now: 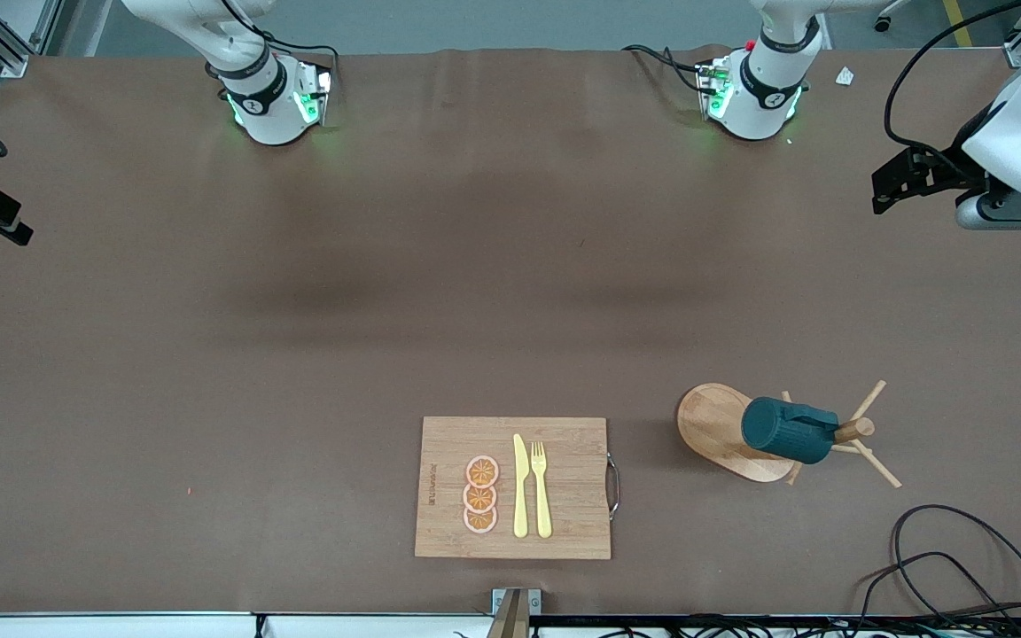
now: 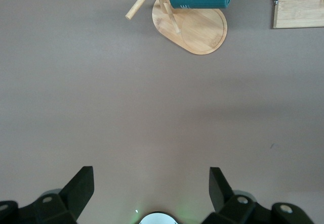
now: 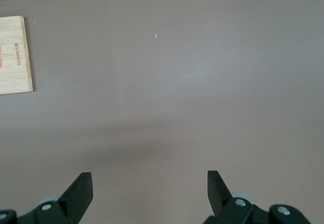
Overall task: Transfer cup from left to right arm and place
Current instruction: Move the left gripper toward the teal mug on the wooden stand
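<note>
Near the table's (image 1: 209, 354) front edge lay a board (image 1: 572, 496) bearing three orange slices (image 1: 481, 494), a knife (image 1: 520, 487) and a fork (image 1: 541, 490); beside it, toward the left arm's end, the cup (image 1: 790, 430) hung on its side on a peg of the stand (image 1: 723, 430), clear of both grippers. Toward the back edge, the left gripper (image 2: 151, 191) hovered over bare table at the left arm's end with fingers spread wide, and the right gripper (image 3: 150, 193) waited likewise wide over the right arm's end.
</note>
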Available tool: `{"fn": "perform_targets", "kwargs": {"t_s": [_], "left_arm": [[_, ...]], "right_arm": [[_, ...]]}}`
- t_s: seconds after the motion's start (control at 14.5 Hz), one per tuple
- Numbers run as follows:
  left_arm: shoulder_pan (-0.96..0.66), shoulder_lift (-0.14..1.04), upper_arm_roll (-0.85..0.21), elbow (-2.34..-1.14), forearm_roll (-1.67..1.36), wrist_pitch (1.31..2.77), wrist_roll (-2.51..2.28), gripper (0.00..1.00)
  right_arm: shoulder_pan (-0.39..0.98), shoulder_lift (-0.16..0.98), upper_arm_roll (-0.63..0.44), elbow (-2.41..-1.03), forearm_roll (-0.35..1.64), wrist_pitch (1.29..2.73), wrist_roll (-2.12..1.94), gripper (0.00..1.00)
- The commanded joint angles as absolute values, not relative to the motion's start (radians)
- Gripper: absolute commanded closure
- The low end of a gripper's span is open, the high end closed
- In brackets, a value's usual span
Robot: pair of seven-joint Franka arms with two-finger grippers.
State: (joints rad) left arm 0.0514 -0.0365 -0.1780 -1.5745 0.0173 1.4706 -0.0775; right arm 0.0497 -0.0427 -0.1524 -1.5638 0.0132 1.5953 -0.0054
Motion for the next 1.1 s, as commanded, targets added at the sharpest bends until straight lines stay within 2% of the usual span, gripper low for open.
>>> {"fn": "perform_targets", "kwargs": {"t_s": [0.0, 0.28, 0.69, 1.03], "left_arm": [[0.052, -0.028, -0.176, -1.554, 0.005, 1.470, -0.060, 0.00], [0.052, 0.006, -0.176, -1.549, 0.006, 1.470, -0.057, 0.00], [0.055, 0.135, -0.173, -1.408, -0.051, 1.471, -0.125, 0.00], [0.052, 0.205, -0.175, -1.408, -0.119, 1.641, -0.534, 0.00]], "right_arm": [[0.057, -0.046, -0.155, -1.560, -0.002, 1.588, -0.006, 0.00], [0.057, -0.046, -0.155, -1.560, 0.000, 1.588, -0.006, 0.00], [0.057, -0.046, -0.155, -1.560, -0.002, 1.589, -0.008, 0.00], [0.057, -0.046, -0.155, -1.560, 0.000, 1.588, -0.008, 0.00]]}}
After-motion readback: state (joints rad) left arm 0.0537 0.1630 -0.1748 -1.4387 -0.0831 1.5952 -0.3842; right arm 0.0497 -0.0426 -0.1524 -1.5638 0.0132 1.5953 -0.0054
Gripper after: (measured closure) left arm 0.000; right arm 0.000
